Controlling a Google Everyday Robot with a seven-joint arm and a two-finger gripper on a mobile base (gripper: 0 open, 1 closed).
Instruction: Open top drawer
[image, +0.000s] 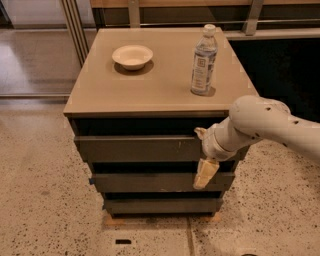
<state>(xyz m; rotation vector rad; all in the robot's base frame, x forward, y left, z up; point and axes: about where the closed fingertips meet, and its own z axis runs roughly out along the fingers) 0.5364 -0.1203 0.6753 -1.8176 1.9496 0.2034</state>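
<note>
Logged directly under the tan square cabinet top (150, 95): wide dark grey handle-less top drawer (135, 148), seemingly little opened. Found the white-armed gripper (202, 153) below that top's right front corner, against the drawer front; fully open and holding nothing. Risked slipping off the flat front, lacking any handle.

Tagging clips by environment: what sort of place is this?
Probably an office or lab: speckled polished floor, metal-framed partition, a drawer cabinet with bowl and bottle. The gripper is at the top drawer front.
</note>
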